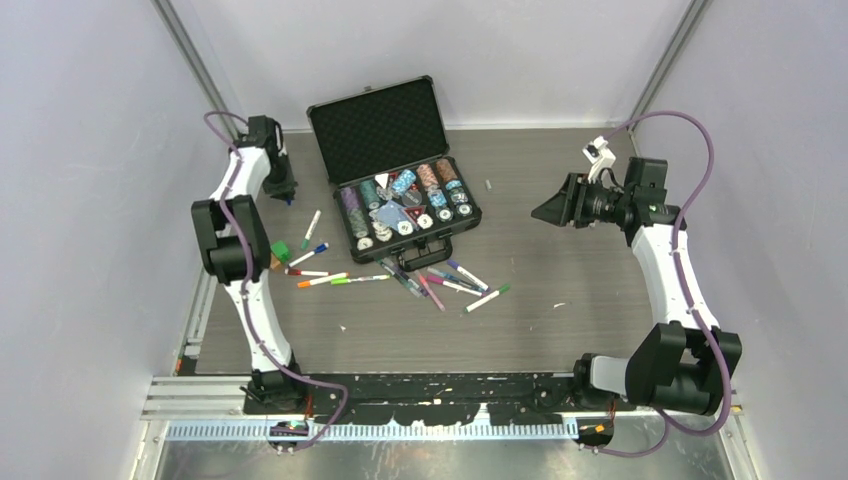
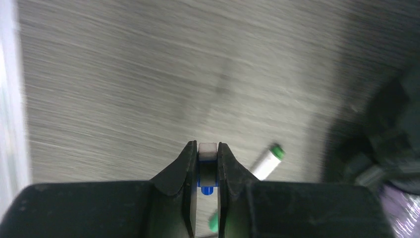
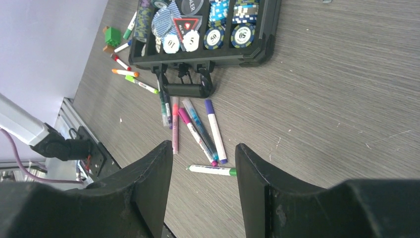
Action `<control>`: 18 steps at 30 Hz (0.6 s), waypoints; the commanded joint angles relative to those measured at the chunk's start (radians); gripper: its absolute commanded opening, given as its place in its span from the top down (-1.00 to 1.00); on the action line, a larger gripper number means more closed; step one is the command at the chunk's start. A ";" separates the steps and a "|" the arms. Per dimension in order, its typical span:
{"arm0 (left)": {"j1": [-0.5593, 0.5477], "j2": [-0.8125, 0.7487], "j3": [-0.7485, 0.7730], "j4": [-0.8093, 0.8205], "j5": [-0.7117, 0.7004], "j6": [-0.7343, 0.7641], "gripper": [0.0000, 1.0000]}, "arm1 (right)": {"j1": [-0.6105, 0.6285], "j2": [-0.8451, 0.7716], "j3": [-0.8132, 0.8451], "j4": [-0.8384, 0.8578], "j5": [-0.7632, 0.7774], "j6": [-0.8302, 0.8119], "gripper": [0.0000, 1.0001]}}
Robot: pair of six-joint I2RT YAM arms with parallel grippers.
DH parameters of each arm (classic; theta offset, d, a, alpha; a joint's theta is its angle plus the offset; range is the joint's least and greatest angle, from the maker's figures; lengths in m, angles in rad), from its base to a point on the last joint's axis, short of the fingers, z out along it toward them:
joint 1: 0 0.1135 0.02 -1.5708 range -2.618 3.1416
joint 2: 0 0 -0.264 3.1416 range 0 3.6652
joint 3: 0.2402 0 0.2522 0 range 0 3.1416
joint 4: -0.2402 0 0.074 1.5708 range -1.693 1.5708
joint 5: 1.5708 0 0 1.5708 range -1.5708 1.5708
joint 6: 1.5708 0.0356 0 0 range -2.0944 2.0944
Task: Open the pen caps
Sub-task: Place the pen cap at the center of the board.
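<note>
Fingers [image 2: 173, 173] of the left gripper [image 2: 208, 148] pinch a small white-and-blue piece [image 2: 207, 152]; we cannot tell pen from cap. The right gripper [image 3: 204, 148] hangs with jaws about half open, holding nothing. On the table [image 1: 560, 300] we see an open black case [image 1: 380, 130] of poker chips [image 1: 430, 180]. Before its handle, 2 loose groups of pens [image 3: 215, 134] lie flat, coloured pen caps [image 3: 208, 105] on their ends; 1 green-tipped pen [image 2: 267, 161] lies near the left gripper, the rest well apart from both.
</note>
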 commanded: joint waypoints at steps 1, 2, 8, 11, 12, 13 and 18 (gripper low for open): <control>-0.020 -0.247 -0.173 0.136 0.329 -0.175 1.00 | -0.008 0.023 0.031 -0.022 0.003 -0.061 -0.09; -0.039 -0.314 -0.244 0.193 0.382 -0.231 1.00 | -0.008 0.027 0.033 -0.026 0.009 -0.066 -0.09; -0.372 -0.447 -0.301 0.307 0.501 -0.436 1.00 | -0.024 0.028 0.030 -0.026 0.064 -0.077 -0.09; -0.542 -0.344 -0.190 0.316 0.456 -0.506 1.00 | -0.061 0.025 0.025 -0.014 0.092 -0.059 -0.09; -0.594 -0.286 -0.124 0.283 0.419 -0.519 1.00 | -0.077 0.022 0.021 -0.002 0.109 -0.041 -0.09; -0.638 -0.226 -0.040 0.248 0.381 -0.527 1.00 | -0.097 0.020 0.017 0.008 0.116 -0.028 -0.09; -0.797 0.114 0.439 0.059 0.245 -0.557 1.00 | -0.152 0.004 0.006 0.021 0.159 -0.026 -0.09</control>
